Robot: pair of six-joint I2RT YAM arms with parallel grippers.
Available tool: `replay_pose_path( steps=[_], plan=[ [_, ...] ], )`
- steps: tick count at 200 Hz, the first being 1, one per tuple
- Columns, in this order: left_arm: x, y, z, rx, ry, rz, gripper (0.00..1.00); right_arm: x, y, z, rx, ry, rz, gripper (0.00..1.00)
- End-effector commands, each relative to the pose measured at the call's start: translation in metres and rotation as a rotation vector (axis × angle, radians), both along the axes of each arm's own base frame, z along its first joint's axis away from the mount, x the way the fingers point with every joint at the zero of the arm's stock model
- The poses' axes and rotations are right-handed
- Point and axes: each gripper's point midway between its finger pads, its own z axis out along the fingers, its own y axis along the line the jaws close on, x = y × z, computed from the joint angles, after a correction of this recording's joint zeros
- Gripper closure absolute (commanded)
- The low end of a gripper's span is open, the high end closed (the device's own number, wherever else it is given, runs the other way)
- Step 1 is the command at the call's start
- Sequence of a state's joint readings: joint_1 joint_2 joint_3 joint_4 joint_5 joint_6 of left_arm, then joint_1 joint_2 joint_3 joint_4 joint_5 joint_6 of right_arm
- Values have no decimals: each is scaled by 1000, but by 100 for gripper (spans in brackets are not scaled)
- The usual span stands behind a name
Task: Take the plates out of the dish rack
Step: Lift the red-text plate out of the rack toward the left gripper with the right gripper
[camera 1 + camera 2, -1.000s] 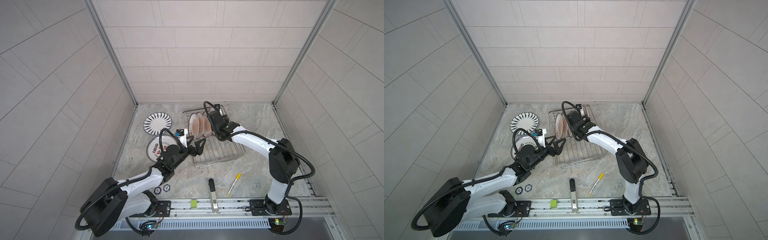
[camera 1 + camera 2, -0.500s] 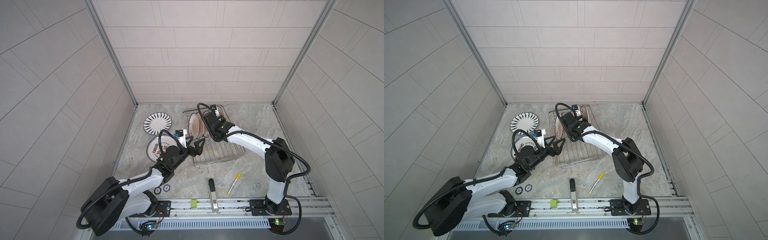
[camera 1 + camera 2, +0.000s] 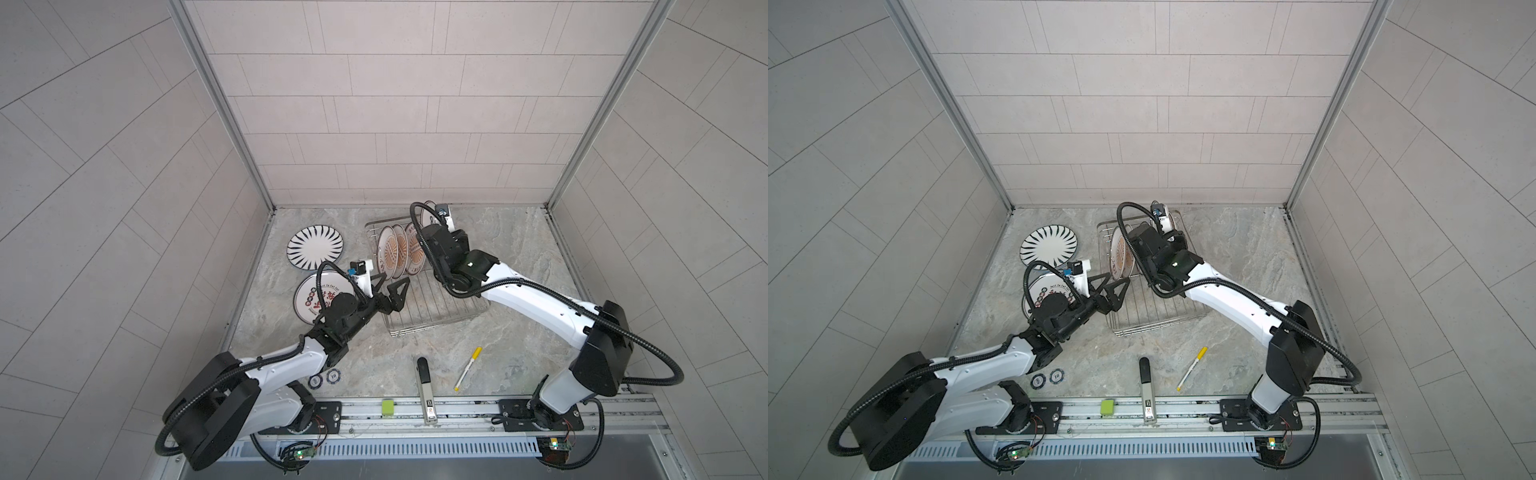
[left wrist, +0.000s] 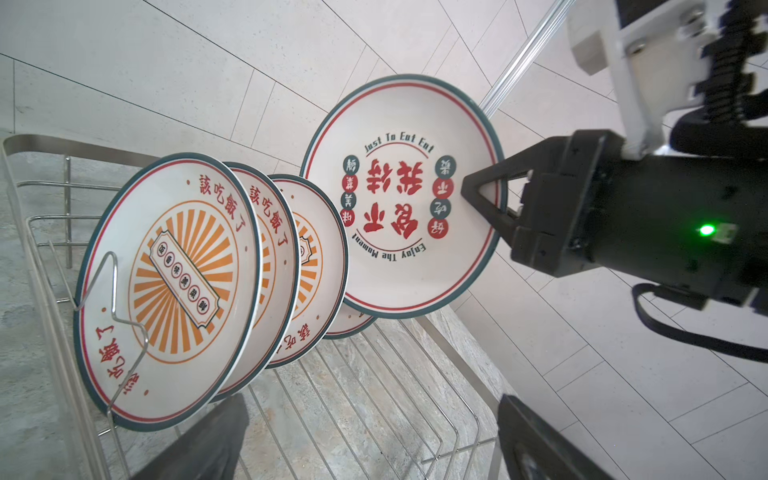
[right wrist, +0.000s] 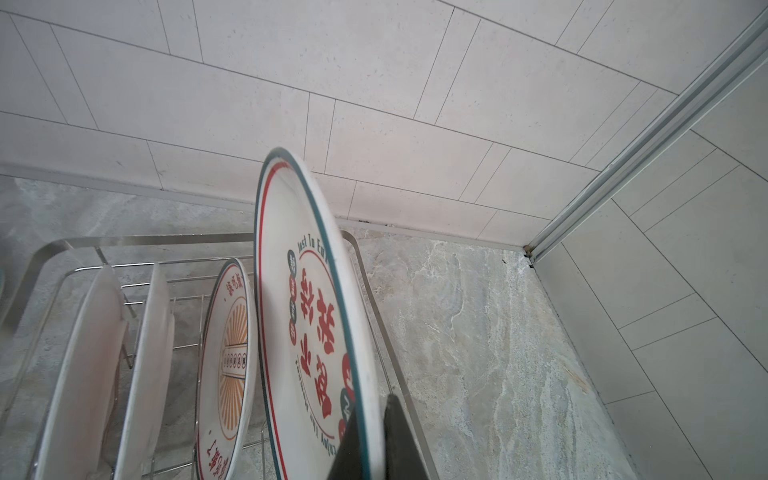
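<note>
Grey marble tabletop (image 3: 519, 249), boxed by pale tiled walls (image 3: 415, 124), carried the silver wire rack (image 3: 432, 322) near its back edge. Over the rack's end nearest the back wall, the held plate (image 4: 403, 195), printed with red characters and English lettering, stood upright and higher than the rest. The right gripper (image 4: 482, 191) was clamped on that plate's rim, and the right wrist view showed the rim wedged between its dark fingers (image 5: 401, 449). Three sunburst plates (image 4: 174, 286) leaned on edge in a row among the prongs; part of a further rim showed below the held plate. The left gripper (image 3: 388, 286) hung over the rack's left side, jaws spread wide. Left of the rack two more plates lay flat on the marble: a striped plate (image 3: 316, 249) and, just beside it toward the front, a lettered plate (image 3: 309, 297) partly covered by the left arm. Along the front lay two chips (image 3: 324, 378), a black-and-silver tool (image 3: 424, 386) and a pen (image 3: 467, 368) with a yellow cap; a green block (image 3: 387, 406) sat on the rail.
</note>
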State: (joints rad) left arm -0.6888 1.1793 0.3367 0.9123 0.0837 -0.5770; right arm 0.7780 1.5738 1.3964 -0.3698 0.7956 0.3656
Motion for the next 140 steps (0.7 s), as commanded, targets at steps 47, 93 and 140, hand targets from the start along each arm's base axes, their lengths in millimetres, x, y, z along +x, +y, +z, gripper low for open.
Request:
replay_pose_path(
  steps=[47, 93, 140],
  plan=[
    [-6, 0, 15, -65, -38, -17, 0, -35, -26, 29, 154, -115, 65, 100],
    [-11, -6, 18, -91, -35, -60, 0, -68, -42, 30, 271, -132, 164, 100],
    [-11, -6, 20, -88, -26, -61, 0, -94, -37, 27, 455, -103, 378, 100]
  ],
)
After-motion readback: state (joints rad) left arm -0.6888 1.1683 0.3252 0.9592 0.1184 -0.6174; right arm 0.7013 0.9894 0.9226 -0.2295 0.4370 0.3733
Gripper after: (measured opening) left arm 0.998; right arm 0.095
